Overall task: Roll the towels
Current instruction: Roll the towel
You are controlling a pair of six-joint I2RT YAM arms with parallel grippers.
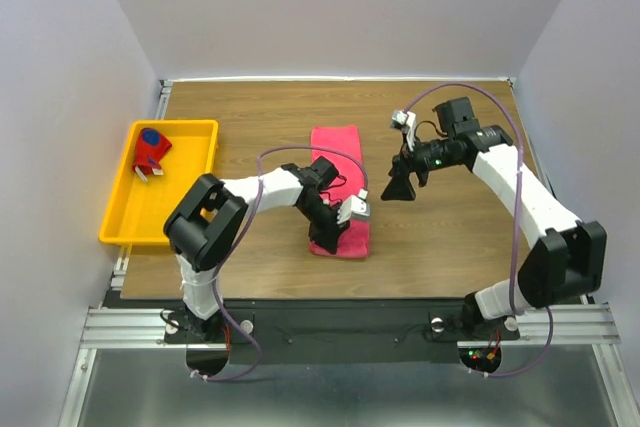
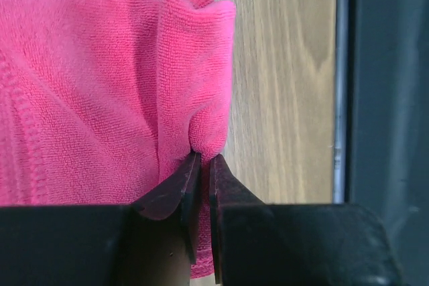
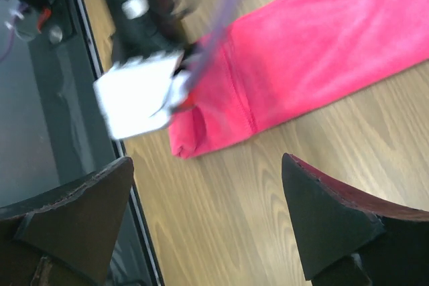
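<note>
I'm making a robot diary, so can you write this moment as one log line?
left pincer: shut on pink towel, near end | right pincer: open, empty | patterned towel: in yellow tray

Near end of pink towel [image 1: 335, 152], apparently, behind left gripper [image 1: 328, 239]

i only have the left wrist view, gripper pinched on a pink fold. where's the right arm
observer: the right gripper is open and holds nothing, over bare table just right of the pink towel.
operator: where's the other towel
observer: the patterned towel sits bundled in the yellow tray at the far left.
operator: how much pink is rolled
observer: only the near end is bunched; the rest lies flat toward the far edge.
</note>
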